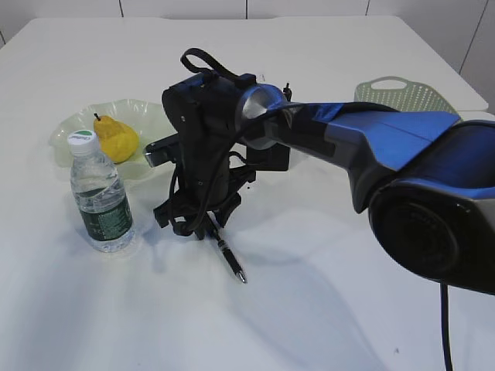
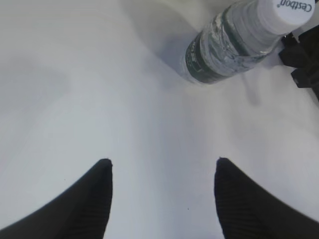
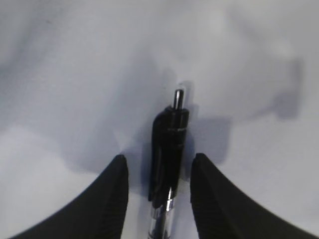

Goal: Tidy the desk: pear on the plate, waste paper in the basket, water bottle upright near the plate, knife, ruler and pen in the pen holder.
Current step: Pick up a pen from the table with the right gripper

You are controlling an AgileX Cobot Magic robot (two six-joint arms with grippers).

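Note:
The black pen [image 1: 230, 259] lies on the white desk [image 1: 325, 309], its tip pointing toward the front edge. My right gripper [image 1: 197, 224] points down over its rear end. In the right wrist view the gripper [image 3: 159, 156] stands open, and the pen [image 3: 168, 144] lies between the fingers with a gap on each side. My left gripper [image 2: 163, 161] is open over bare desk. The water bottle [image 2: 234, 45] stands ahead of it to the right. That bottle [image 1: 100, 201] is upright next to the plate [image 1: 73, 127], which holds the pear [image 1: 116, 139]. Ruler and waste paper are out of view.
The right arm mostly hides the black pen holder [image 1: 272, 158] behind it. The sage-green basket [image 1: 402, 93] stands at the back right. The right gripper's black parts [image 2: 301, 59] show at the right edge of the left wrist view, close to the bottle.

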